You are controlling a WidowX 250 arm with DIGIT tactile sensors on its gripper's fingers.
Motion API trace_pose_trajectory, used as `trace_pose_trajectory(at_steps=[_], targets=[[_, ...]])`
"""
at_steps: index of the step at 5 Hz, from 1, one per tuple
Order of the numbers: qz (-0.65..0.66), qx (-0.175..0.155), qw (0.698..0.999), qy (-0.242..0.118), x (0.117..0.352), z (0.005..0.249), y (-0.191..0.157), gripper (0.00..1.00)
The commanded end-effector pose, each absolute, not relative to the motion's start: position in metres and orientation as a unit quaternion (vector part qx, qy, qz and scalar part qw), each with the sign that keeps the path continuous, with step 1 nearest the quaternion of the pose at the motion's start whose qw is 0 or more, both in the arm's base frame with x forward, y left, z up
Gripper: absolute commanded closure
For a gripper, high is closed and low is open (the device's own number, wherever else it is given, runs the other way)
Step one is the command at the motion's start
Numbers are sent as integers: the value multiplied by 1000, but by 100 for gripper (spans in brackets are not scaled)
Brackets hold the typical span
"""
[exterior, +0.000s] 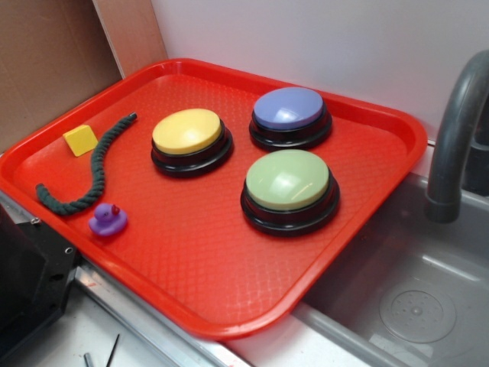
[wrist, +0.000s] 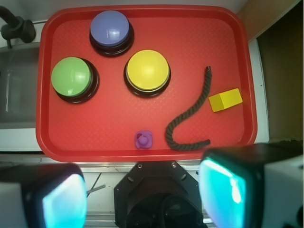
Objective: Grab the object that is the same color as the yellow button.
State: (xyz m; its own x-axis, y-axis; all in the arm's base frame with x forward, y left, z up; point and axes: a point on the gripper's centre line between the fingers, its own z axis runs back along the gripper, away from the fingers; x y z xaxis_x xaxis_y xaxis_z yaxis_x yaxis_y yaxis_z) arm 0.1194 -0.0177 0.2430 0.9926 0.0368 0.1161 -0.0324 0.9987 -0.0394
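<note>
A small yellow block point(exterior: 80, 140) lies on the red tray point(exterior: 191, 252) near its far left corner; in the wrist view the block point(wrist: 225, 100) is at the tray's right side. The yellow button point(exterior: 189, 136) with a black base stands mid-tray, also in the wrist view point(wrist: 147, 71). My gripper point(wrist: 142, 194) is high above the tray's near edge, over the robot base, well away from the block. Its jaws stand wide apart with nothing between them. The gripper is out of the exterior view.
A dark green rope point(exterior: 90, 172) curves between block and yellow button. A purple duck point(exterior: 108, 220) sits near the tray's front edge. A green button point(exterior: 289, 187) and a blue-purple button point(exterior: 289, 115) stand to the right. A grey faucet point(exterior: 454, 130) and a sink point(exterior: 416, 306) lie beyond the tray.
</note>
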Motion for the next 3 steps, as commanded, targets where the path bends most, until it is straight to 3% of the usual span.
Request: trace_pose_trajectory(at_steps=[1, 2, 3], targets=[[17, -19, 998, -59, 119, 243, -18, 0], [134, 30, 988, 70, 132, 193, 32, 0], [257, 31, 964, 67, 168, 154, 85, 0]])
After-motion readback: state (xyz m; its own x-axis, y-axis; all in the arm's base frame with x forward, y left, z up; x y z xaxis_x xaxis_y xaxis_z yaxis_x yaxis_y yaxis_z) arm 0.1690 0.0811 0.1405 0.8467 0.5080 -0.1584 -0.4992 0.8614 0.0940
